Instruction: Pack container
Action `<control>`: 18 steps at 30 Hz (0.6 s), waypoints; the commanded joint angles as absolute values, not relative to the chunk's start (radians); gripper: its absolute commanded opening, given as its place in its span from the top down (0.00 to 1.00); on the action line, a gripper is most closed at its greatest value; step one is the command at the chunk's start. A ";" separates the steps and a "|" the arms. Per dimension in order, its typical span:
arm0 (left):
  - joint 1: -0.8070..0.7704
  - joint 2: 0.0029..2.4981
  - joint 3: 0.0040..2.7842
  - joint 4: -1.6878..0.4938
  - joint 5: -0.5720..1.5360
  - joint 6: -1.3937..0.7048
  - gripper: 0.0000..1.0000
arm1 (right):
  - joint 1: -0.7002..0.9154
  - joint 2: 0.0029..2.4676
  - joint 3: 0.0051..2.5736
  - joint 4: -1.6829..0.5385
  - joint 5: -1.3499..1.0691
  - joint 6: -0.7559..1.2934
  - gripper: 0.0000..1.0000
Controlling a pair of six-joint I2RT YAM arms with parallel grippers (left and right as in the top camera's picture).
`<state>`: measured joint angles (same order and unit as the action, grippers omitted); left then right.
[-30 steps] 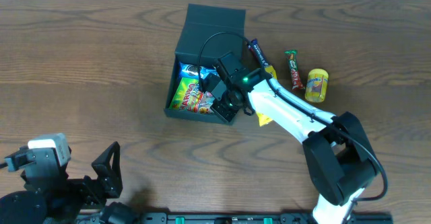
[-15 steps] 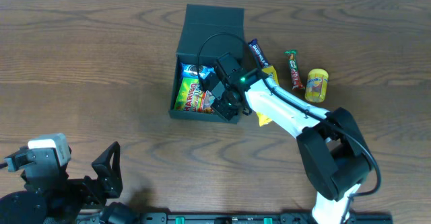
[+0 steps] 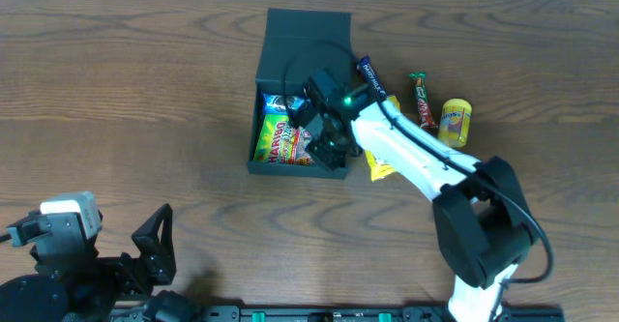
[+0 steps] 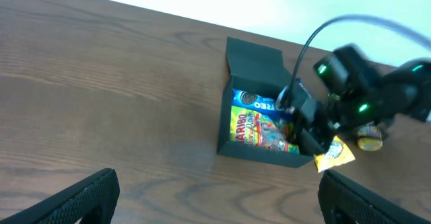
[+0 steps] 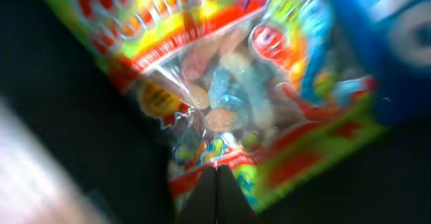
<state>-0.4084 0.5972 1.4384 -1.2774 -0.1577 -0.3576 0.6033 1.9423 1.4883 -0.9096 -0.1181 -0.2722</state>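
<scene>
HARIBO stands on the gummy bag (image 4: 252, 131), partly hidden OREO on the blue packet (image 4: 258, 101).

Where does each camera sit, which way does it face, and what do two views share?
Overhead: above the table, looking down at the container and snacks; right arm and left arm show.
Left wrist: raised at near left, facing across to the container; the open left end effector frames the bottom corners.
Right wrist: above the container, facing down at the gummy bag; the shut right end effector shows below.
Shared: overhead and left wrist both show the container and right arm.
</scene>
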 commanded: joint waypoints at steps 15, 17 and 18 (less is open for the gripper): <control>-0.404 0.595 1.140 -1.174 -0.163 -0.340 0.04 | 0.451 1.698 1.478 -1.044 -0.131 0.196 0.72; -0.404 0.595 1.139 -1.174 -0.163 -0.340 0.05 | 0.450 1.709 1.404 -0.985 -0.132 0.264 0.68; -0.404 0.594 1.139 -1.173 -0.163 -0.340 0.05 | 0.453 1.713 1.372 -0.952 -0.132 0.301 0.66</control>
<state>-0.4084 0.5976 1.1393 -1.1763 -0.1574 -0.3576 0.4538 1.7008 1.4216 -0.9840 -0.1310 0.1638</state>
